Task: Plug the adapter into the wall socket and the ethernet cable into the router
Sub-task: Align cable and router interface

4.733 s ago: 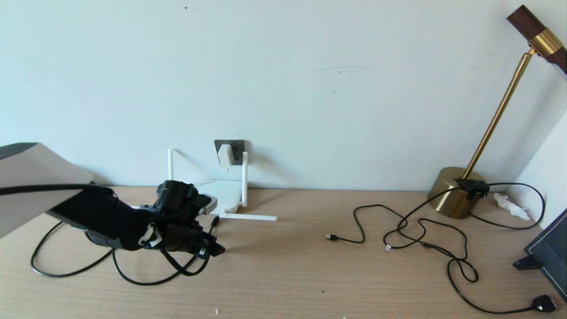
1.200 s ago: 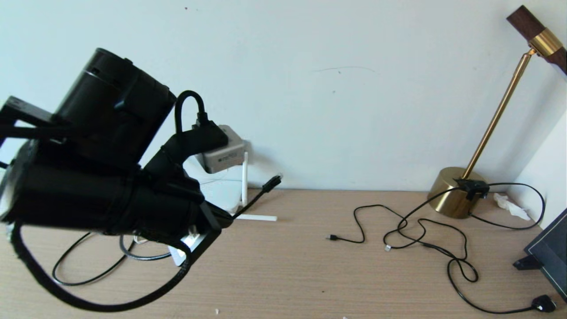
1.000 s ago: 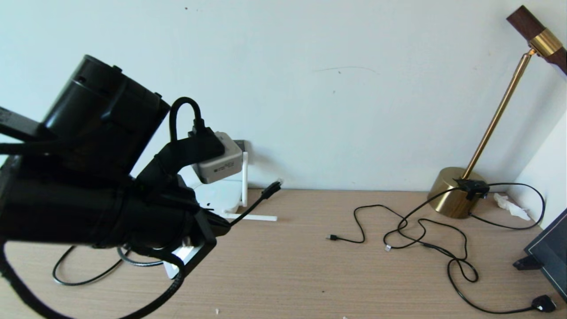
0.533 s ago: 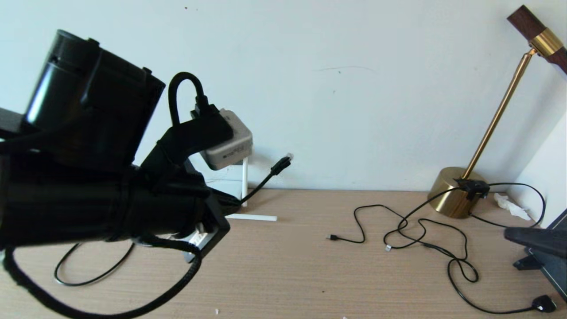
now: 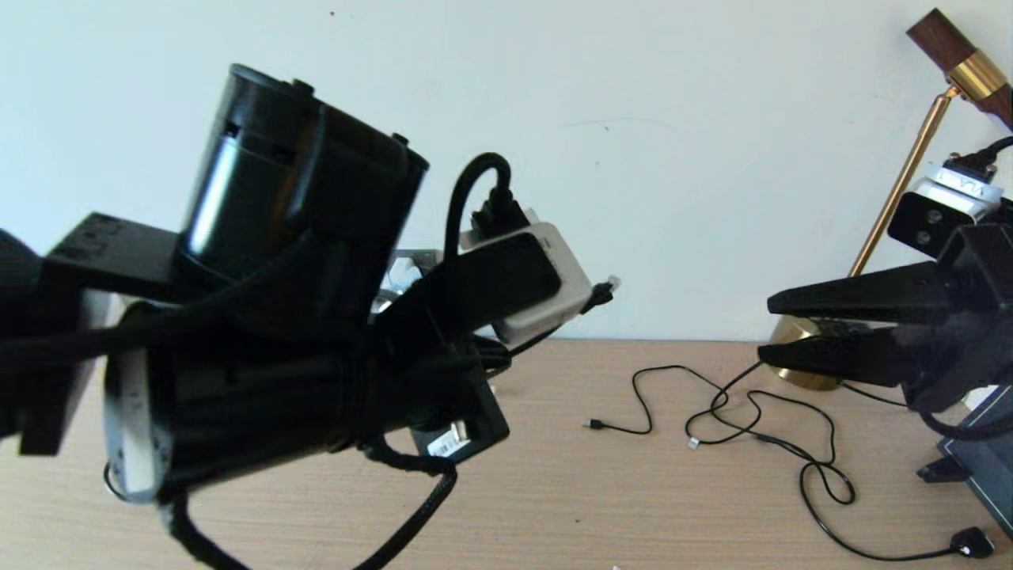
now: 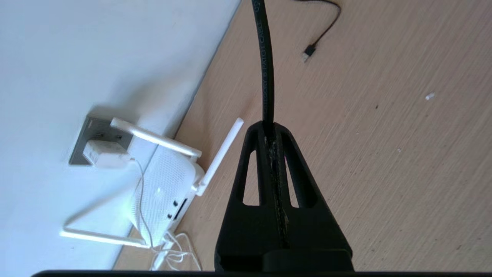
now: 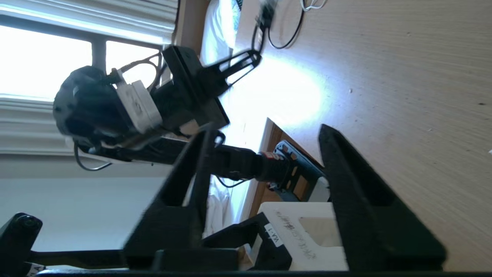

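Head view, left side: the left gripper [image 5: 506, 348] hangs raised over the wooden desk [image 5: 633, 507], its own wrist hiding the fingertips.
Head view, cable end: the ethernet cable's [image 5: 601, 294] black boot and clear tip poke out beyond the left wrist, in mid-air before the wall.
Head view, right side: the right gripper [image 5: 772, 328] reaches in level, jaws parted and holding nothing, well apart from the plug tip.
Head view, clutter: thin black cords [image 5: 752, 412] trail near a brass lamp [image 5: 807, 348].
Left wrist view, grip: the left gripper [image 6: 269, 125] is clenched on the ethernet cable [image 6: 265, 65], which runs on past the fingertips.
Left wrist view, targets: the white adapter [image 6: 102, 154] sits in the grey wall socket [image 6: 82, 142]; the white router [image 6: 161, 192] leans beside it, antennas out, dark ports on one edge.
Right wrist view: the right gripper [image 7: 269, 142] stands released, facing the left arm.
Handling: the cable looks springy and light; the clear clip seems fragile, so the stiff boot just behind it is the likely hold.
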You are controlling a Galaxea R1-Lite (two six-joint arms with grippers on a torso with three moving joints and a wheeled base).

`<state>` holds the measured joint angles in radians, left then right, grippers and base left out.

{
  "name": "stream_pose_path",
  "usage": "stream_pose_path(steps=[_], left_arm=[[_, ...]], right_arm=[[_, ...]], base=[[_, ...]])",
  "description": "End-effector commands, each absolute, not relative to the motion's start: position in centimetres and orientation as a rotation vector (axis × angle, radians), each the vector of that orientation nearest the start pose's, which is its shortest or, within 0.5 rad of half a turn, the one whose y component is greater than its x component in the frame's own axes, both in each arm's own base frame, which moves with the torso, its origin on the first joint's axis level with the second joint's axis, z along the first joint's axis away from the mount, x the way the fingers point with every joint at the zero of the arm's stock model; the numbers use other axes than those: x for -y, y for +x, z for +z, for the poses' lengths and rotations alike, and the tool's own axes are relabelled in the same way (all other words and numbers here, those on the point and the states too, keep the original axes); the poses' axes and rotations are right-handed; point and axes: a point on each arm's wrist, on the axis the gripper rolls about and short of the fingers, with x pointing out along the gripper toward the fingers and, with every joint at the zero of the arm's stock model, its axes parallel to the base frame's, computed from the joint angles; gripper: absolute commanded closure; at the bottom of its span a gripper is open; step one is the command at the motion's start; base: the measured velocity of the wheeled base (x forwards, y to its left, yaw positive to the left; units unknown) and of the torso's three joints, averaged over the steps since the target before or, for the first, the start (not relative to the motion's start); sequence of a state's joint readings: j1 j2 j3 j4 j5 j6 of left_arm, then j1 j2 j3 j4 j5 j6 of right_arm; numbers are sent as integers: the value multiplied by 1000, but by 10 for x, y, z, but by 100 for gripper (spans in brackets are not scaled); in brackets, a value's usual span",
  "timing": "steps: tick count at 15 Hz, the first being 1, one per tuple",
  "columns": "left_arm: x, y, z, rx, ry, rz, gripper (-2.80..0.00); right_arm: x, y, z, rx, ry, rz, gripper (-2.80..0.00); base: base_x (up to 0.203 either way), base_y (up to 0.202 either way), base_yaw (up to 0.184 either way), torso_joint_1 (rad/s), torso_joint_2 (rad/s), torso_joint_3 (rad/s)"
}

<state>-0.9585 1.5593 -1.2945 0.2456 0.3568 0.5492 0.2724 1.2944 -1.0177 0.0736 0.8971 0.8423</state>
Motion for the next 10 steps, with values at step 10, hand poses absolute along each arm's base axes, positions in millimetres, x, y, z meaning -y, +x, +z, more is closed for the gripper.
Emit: stream_pose_path(steps=[10], left_arm=[[244, 138, 267, -166, 935, -745, 0]], right_arm=[[-89, 234, 265, -979, 914, 963, -280]], base=[[0, 0, 0, 0, 0, 0]])
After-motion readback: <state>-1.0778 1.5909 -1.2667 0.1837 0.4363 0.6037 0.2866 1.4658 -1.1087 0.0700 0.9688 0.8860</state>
